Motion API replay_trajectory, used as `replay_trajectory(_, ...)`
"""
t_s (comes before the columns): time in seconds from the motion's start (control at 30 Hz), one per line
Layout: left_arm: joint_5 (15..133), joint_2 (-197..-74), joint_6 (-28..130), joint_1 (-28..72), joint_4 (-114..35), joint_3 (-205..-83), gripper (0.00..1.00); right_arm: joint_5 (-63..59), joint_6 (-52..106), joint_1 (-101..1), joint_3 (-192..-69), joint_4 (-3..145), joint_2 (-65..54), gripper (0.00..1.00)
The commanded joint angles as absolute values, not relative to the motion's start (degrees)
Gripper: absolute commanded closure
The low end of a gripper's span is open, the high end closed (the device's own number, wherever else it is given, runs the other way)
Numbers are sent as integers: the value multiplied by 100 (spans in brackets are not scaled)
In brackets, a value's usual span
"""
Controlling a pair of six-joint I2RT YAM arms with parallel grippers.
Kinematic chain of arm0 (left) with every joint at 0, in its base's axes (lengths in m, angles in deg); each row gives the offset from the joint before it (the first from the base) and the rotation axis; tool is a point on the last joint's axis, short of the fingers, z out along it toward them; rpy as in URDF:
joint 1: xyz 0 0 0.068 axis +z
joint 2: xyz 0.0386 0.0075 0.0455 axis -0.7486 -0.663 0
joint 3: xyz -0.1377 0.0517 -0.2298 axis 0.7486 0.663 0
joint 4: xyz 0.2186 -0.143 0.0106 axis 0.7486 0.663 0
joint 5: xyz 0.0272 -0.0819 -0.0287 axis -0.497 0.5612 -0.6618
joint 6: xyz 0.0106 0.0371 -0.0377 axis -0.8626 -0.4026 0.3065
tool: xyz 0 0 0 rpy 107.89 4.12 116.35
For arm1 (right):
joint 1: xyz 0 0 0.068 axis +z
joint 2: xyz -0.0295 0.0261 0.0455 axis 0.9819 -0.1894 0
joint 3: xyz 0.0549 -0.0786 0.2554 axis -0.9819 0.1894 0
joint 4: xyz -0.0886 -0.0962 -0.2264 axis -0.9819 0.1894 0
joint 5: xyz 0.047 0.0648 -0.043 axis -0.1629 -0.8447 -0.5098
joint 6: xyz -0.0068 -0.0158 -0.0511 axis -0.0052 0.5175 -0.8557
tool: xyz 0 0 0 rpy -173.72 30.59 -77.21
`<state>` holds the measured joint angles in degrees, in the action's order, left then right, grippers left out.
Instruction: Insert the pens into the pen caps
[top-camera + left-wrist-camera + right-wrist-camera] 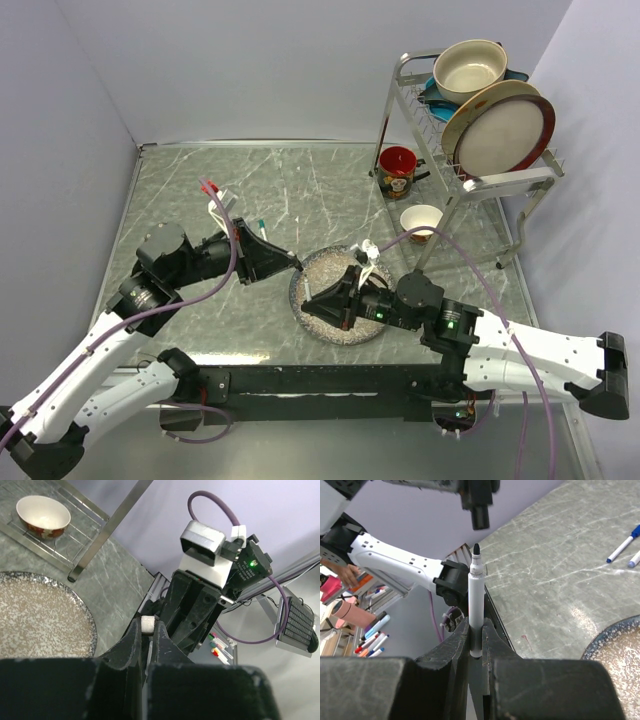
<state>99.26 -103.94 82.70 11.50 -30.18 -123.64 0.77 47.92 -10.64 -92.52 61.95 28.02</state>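
1. Right wrist view: my right gripper (475, 630) is pinching the pen (476, 605) low on its white barrel, jaws narrowed tight around it. The pen is standing upright with its dark tip bare and pointing up.
2. The black cap (480, 516) is hanging just above that tip, mouth down, close but not touching it.
3. My left gripper (148, 630) is clamping the cap, jaws nearly together. From its own camera only a pale end is showing between the fingers.
4. From above, both grippers are meeting at the left side of the speckled plate (340, 335). The left one is sitting at the rim and the right one over the plate.
5. Two spare pens (622, 547) are lying on the table (300, 180), well apart from the plate.
6. Farther right, a red mug (398, 172) and a small bowl (421, 220) are sitting by the dish rack (500, 180).
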Motion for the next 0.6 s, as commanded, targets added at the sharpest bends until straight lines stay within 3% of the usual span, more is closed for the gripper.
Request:
replay_trajectory(0.0, 10155, -10374, 8305, 1129, -2912, -12626, 99, 170, 4638, -991, -9317, 6022, 2939, 100)
replay_trajectory(0.57, 10200, -10251, 8489, 1129, -2965, -12652, 99, 170, 4647, -921, -9413, 6004, 2789, 100)
